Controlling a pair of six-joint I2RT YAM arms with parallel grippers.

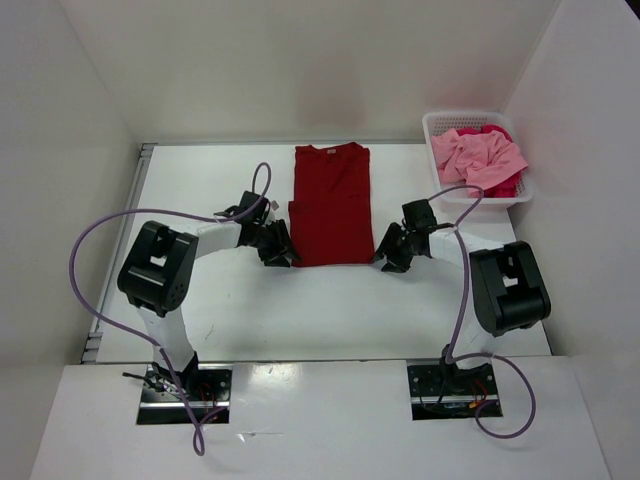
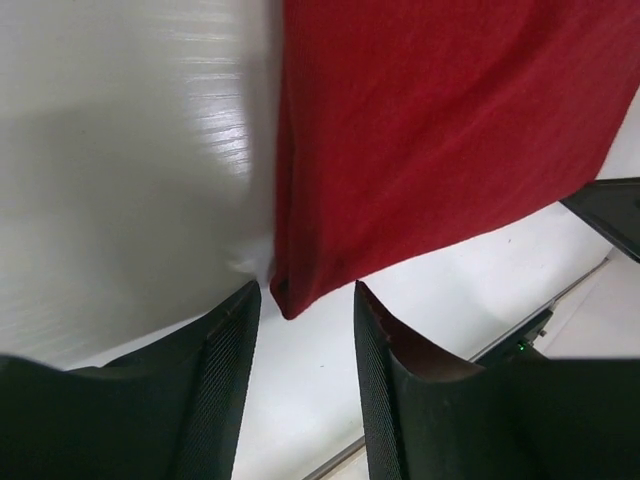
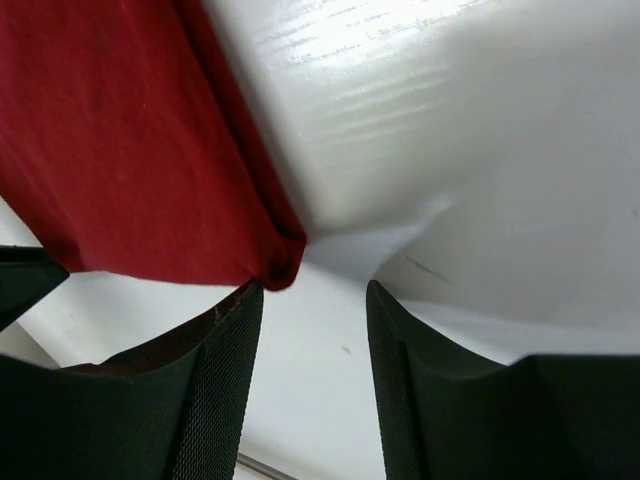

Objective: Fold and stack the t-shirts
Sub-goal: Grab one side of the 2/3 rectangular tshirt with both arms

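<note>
The dark red t-shirt (image 1: 332,205) lies flat in the middle of the table, folded into a long narrow strip with its sleeves tucked in and its collar at the far end. My left gripper (image 1: 279,251) is open at the shirt's near left corner (image 2: 290,295), which lies just ahead of the fingertips. My right gripper (image 1: 388,253) is open at the near right corner (image 3: 275,265), which touches its left fingertip. The light pink t-shirt (image 1: 478,155) and the magenta-pink t-shirt (image 1: 505,184) lie crumpled in the basket.
A white mesh basket (image 1: 437,124) stands at the table's far right corner. White walls enclose the table on three sides. Each arm's cable loops over the table beside the shirt.
</note>
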